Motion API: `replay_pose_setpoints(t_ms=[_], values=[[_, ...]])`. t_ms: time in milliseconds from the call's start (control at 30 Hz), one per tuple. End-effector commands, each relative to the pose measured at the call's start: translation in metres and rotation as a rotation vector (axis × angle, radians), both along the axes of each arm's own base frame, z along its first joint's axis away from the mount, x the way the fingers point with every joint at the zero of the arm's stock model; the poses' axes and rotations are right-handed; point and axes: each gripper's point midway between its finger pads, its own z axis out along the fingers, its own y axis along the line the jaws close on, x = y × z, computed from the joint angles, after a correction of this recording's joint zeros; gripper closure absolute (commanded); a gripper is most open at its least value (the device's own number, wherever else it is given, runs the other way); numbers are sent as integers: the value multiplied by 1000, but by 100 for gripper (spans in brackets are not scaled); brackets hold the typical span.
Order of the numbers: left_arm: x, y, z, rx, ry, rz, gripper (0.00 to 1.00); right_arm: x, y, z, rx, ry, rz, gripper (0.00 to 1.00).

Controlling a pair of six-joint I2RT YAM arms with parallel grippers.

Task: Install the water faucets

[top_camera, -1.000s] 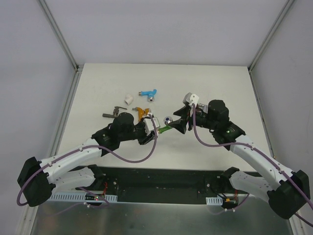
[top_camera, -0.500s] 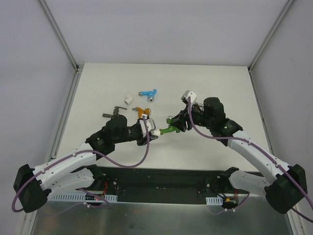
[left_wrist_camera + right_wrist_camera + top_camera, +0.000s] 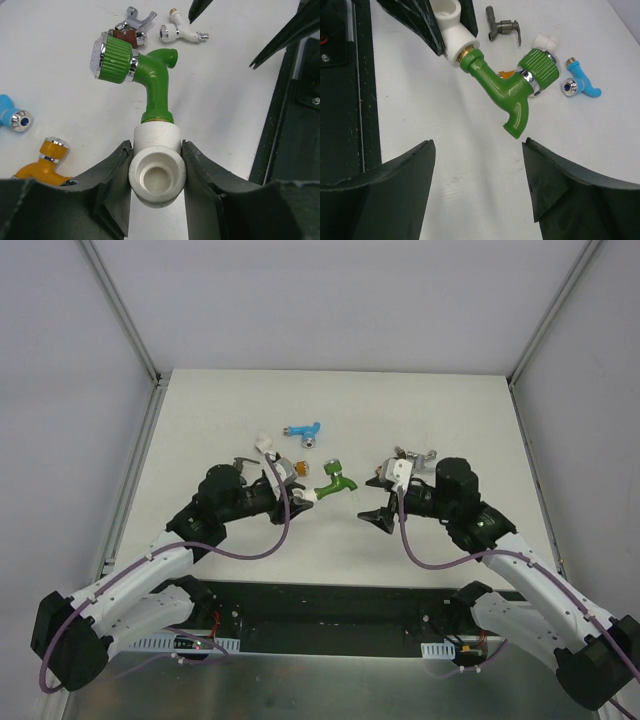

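Two robot arms reach over a white table (image 3: 450, 420). The left gripper (image 3: 156, 150) is clenched around a short white pipe fitting (image 3: 157, 172). A green faucet (image 3: 155, 85) sits in the fitting's far end, near the middle of the table, pointing toward the right arm. The right gripper (image 3: 477, 145) is near it, apart, its fingers spread and holding nothing. A blue faucet (image 3: 302, 429), orange faucet (image 3: 45, 162), silver faucet (image 3: 135, 20), white faucet (image 3: 182, 32) and dark grey faucet (image 3: 504, 27) lie on the table nearby.
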Motion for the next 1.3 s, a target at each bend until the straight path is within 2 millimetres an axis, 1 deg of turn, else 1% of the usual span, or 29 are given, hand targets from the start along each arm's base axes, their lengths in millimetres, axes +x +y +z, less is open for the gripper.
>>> replay_pose_setpoints(t_ms=[0, 100, 133, 167, 233, 333, 500, 600, 700, 800, 833, 900, 967, 1000, 1033, 1067, 1200, 1267], values=[[-8, -12, 51, -168, 46, -87, 100, 12, 10, 5, -24, -205, 59, 22], [-8, -12, 56, -171, 117, -89, 100, 23, 15, 12, -15, -300, 42, 22], [-9, -13, 61, -175, 129, -95, 100, 26, 18, 12, -18, -332, 35, 22], [-10, -13, 62, -179, 163, -95, 100, 32, 22, 16, -7, -391, 31, 21], [-15, -16, 67, -191, 177, -130, 100, 35, 28, 16, -3, -420, 40, 21], [-17, -18, 72, -204, 196, -153, 100, 34, 40, 18, -14, -448, 70, 23], [-20, -22, 76, -207, 229, -184, 100, 38, 51, 10, -18, -453, 86, 26], [-23, -22, 80, -211, 224, -203, 100, 36, 54, 10, 1, -419, 94, 35], [-28, -21, 82, -211, 202, -225, 100, 29, 55, 10, 32, -363, 110, 43], [-35, -22, 86, -212, 190, -277, 100, 25, 55, 9, 54, -333, 123, 44], [-37, -23, 87, -212, 195, -286, 100, 24, 56, 11, 68, -330, 122, 46], [-35, -23, 89, -212, 199, -279, 100, 22, 56, 14, 93, -302, 119, 55], [-31, -23, 87, -205, 201, -262, 100, 20, 56, 19, 118, -276, 118, 71], [-30, -22, 86, -202, 197, -253, 100, 19, 56, 20, 128, -260, 117, 81], [-29, -22, 86, -199, 188, -248, 100, 17, 56, 22, 140, -245, 118, 93], [-28, -21, 84, -191, 176, -239, 100, 15, 56, 24, 152, -222, 114, 100], [-19, -17, 75, -146, 97, -204, 100, 5, 55, 30, 216, -54, 106, 100], [-14, -14, 69, -120, 24, -196, 100, -3, 54, 33, 256, 70, 101, 100]])
